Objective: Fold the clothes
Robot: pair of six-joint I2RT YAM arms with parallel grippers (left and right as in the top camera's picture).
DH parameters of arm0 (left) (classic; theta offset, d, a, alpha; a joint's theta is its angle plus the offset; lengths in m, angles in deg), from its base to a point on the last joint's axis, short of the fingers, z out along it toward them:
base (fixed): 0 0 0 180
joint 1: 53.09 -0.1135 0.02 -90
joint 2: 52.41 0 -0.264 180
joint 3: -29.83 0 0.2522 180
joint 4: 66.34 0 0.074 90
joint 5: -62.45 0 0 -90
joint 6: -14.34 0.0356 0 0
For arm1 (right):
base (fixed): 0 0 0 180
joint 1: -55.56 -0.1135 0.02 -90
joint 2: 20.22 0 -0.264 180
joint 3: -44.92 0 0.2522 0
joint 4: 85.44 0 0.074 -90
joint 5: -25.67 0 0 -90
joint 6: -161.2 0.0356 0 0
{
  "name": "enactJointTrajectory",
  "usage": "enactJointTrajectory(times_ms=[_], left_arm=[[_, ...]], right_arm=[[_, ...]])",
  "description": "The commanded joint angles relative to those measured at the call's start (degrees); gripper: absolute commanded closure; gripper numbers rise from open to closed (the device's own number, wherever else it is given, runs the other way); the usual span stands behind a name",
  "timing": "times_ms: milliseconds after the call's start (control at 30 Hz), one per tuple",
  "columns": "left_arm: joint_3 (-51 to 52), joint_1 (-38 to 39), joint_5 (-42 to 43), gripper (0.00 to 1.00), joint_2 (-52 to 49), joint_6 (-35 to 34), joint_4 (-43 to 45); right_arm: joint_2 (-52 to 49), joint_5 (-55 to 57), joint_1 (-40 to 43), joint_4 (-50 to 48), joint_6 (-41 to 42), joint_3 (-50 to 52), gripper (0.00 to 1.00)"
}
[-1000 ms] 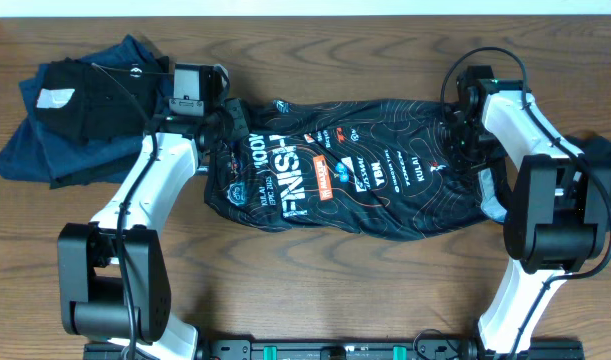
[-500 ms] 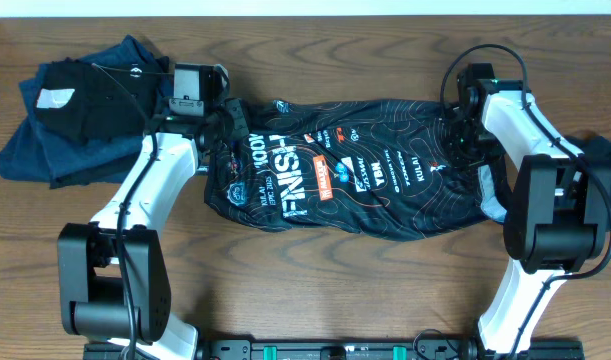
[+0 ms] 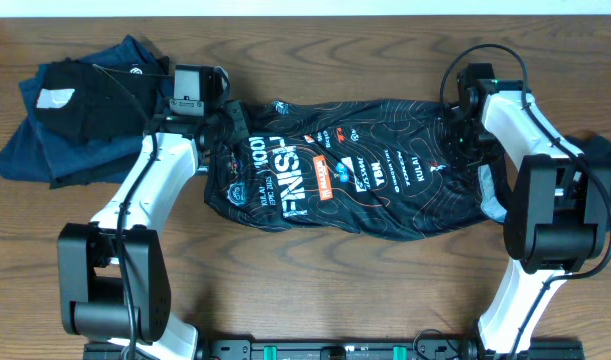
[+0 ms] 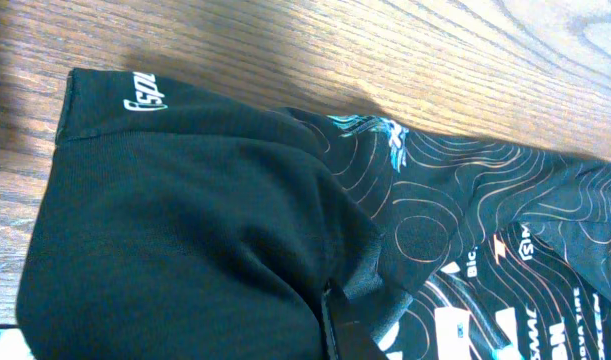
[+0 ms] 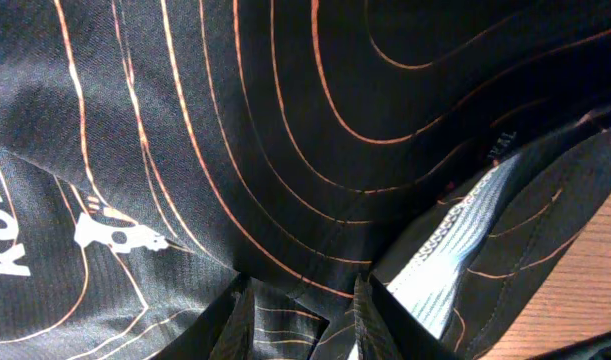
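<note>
**Left gripper gripping the black T-shirt's left end, right gripper about to grip its right end**

The wooden table [image 3: 315,275] is carrying everything. The T-shirt is lying across its middle, stretched lengthways from left to right, rumpled along the near edge, with thin orange contour lines running over the dark cloth. A pile of dark garments [image 3: 80,125], blue and black, is sitting in the far left corner, close to the T-shirt's left end; whether the two are touching cannot be told.

The left arm [image 3: 145,195] is reaching from the near left up to the T-shirt's left end, and the right arm [image 3: 545,200] is bending over from the near right to its right end.

The left gripper [image 4: 337,325] is pinching the cloth at the left end with its jaws closed; the black fabric is puckering toward it in the left wrist view. The right gripper [image 5: 300,310] is pressing down on the right end, its two fingers [image 5: 370,310] standing a little apart with a ridge of the patterned cloth between them, not yet clamped.

White lettering [image 3: 285,180] is showing on the left half of the T-shirt, running sideways, with an orange logo [image 3: 328,178] just to its right. A small white logo [image 4: 145,92] is sitting near the hem of the plain black part by the left gripper. A pale strip [image 5: 465,225] is showing on the inside of the cloth to the right of the right gripper.
</note>
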Motion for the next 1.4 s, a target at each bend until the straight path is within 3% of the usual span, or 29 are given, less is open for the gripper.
enactJointTrajectory(times_ms=[0, 267, 500, 733, 1000, 1367], left_arm=[[-0.92, -0.35, -0.72, 0.94, -0.02, 0.33, -0.13], [-0.92, -0.35, -0.72, 0.94, -0.02, 0.33, -0.13], [-0.92, -0.35, -0.72, 0.94, -0.02, 0.33, -0.13], [-0.94, -0.35, -0.72, 0.94, -0.02, 0.35, -0.09], [-0.96, -0.35, -0.02, 0.94, 2.16, 0.37, 0.35], [-1.16, -0.57, 0.79, 0.94, 23.65, 0.37, 0.52]], right_arm=[[-0.11, -0.26, -0.11, -0.39, 0.68, 1.18, 0.68], [-0.17, 0.42, -0.04, -1.46, 0.68, 2.67, 0.73], [-0.17, 1.73, -0.07, -1.49, 1.01, 2.64, 0.99], [0.02, 9.68, -0.04, -1.42, 8.83, 2.36, 0.99], [6.78, 6.38, 0.04, -2.47, 18.84, -2.08, 0.99], [28.94, 2.71, 0.96, 0.31, 19.37, -10.36, 0.99]])
